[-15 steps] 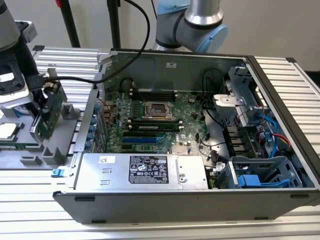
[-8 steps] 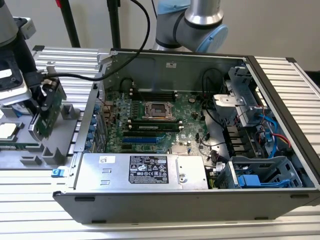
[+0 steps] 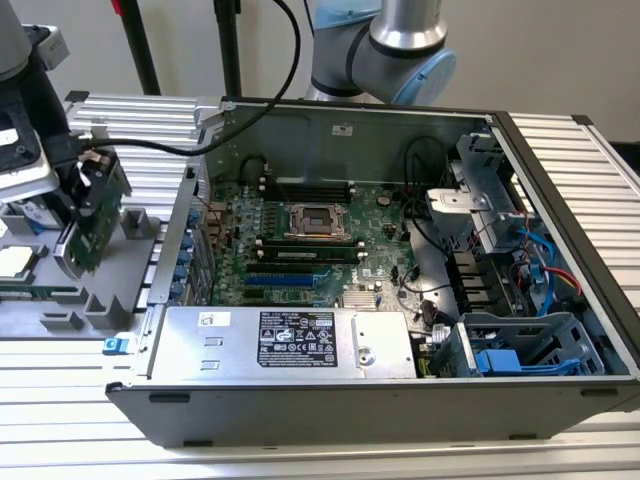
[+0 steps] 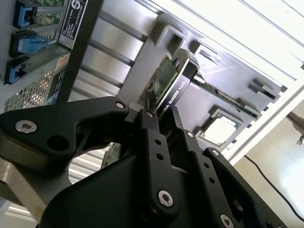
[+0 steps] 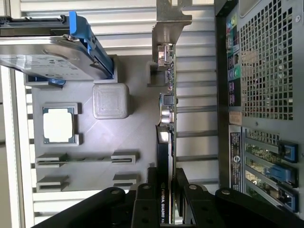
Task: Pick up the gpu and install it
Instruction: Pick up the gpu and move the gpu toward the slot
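Observation:
The gpu point(image 3: 93, 218) is a thin green card. It stands on edge, slightly tilted, over the grey parts tray point(image 3: 100, 300) at the exterior view's left, outside the computer case. My gripper point(image 3: 84, 172) is shut on its upper edge. In the second wrist view the black fingers point(image 4: 151, 137) clamp the gpu point(image 4: 172, 78), green board on one face and black cover on the other. The first wrist view looks along the gpu point(image 5: 167, 118) edge-on, with its silver bracket point(image 5: 168, 26) at the far end and my gripper point(image 5: 166, 197) shut on it. Whether the card touches the tray I cannot tell.
The open computer case point(image 3: 560, 200) lies at the exterior view's right, holding the green motherboard point(image 3: 300, 245), a grey power supply point(image 3: 290, 340) and blue drive bays point(image 3: 530, 355). On the grey tray point(image 5: 133, 142) sit a processor chip point(image 5: 59, 124), a memory stick point(image 5: 85, 158) and a hard drive point(image 5: 52, 52).

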Robot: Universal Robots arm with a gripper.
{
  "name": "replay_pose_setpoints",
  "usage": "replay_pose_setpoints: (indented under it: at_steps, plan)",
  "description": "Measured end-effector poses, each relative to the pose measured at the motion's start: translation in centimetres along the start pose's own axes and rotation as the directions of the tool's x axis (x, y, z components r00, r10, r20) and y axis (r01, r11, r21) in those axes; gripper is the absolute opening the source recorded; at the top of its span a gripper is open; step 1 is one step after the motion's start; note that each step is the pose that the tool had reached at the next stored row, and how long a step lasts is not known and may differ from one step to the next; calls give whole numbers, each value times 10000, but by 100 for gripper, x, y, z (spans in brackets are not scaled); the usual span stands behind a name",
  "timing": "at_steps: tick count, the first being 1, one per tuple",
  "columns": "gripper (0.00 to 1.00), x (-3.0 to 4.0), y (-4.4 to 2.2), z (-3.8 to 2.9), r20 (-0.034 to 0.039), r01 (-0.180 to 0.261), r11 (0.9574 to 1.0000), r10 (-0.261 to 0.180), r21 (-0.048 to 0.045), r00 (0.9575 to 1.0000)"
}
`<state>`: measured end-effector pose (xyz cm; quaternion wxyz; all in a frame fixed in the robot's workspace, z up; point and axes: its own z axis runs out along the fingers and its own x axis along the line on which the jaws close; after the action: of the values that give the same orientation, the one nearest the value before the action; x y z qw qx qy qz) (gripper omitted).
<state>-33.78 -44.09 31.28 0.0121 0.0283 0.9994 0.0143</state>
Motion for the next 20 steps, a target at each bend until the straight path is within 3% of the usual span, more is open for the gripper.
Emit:
replay_pose_setpoints:
  at_steps: [20]
  plan:
    - [0, -5, 5, -186, 1, 0, 10000, 0, -1, 10000]
